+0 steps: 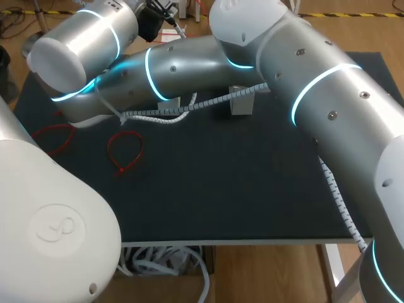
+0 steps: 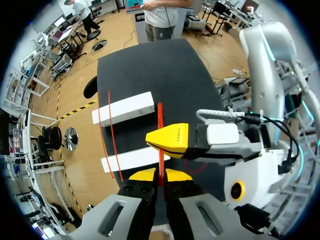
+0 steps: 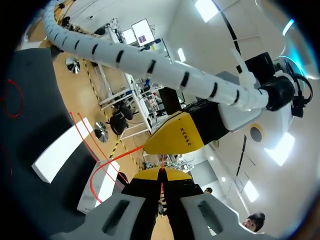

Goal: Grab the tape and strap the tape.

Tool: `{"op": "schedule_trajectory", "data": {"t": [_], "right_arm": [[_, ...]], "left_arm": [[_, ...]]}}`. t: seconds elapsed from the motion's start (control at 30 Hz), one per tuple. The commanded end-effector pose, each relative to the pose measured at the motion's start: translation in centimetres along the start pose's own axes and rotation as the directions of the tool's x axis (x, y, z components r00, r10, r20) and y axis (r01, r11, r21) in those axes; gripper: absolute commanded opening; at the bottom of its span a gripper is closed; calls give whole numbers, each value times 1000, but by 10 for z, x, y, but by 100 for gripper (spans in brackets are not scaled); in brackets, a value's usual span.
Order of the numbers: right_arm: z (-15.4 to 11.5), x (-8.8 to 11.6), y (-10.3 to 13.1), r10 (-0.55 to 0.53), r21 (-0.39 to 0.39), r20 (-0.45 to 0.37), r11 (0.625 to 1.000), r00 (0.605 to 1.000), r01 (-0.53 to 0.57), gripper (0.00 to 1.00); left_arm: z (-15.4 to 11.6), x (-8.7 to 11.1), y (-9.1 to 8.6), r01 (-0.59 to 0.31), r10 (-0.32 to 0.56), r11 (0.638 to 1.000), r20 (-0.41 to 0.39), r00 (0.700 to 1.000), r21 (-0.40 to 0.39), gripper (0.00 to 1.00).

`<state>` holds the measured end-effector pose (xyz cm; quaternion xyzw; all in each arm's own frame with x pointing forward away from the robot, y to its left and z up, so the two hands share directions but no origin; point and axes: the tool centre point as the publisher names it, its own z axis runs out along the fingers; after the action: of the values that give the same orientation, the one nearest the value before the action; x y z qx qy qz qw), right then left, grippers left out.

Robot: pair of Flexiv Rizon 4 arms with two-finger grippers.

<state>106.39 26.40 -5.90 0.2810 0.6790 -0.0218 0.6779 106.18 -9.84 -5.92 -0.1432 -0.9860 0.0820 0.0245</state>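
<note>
The tape is a thin red strap (image 2: 160, 125). My left gripper (image 2: 160, 175) is shut on one end of it, above the dark table. A yellow finger (image 2: 169, 140) of my right gripper sits just ahead, against the same strap. In the right wrist view my right gripper (image 3: 161, 173) is shut on a thin red strap end (image 3: 161, 162), and the strap curves away in a loop (image 3: 97, 172) over the white blocks. A yellow finger (image 3: 176, 135) of the left gripper is close ahead of it. In the head view the crossed arms hide both grippers.
Two white blocks (image 2: 122, 108) (image 2: 132, 159) lie under the grippers, with further red straps (image 2: 111, 135) across them. Two loose red strap loops (image 1: 126, 151) (image 1: 53, 136) lie on the left of the black table (image 1: 221, 189). A white spiral-wrapped cable (image 1: 189, 108) hangs from the arms.
</note>
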Motion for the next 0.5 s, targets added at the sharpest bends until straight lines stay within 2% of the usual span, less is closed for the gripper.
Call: {"op": "schedule_trajectory", "data": {"t": [0.03,0.5], "right_arm": [[0,-1,2,-4,2,-2,1000,1000,4,0],[-1,-2,4,-7,-1,5,1000,1000,7,0]], "left_arm": [[-1,1,0,1,-1,1000,-1,1000,-3,0],[-1,1,0,1,-1,1000,-1,1000,-3,0]]}}
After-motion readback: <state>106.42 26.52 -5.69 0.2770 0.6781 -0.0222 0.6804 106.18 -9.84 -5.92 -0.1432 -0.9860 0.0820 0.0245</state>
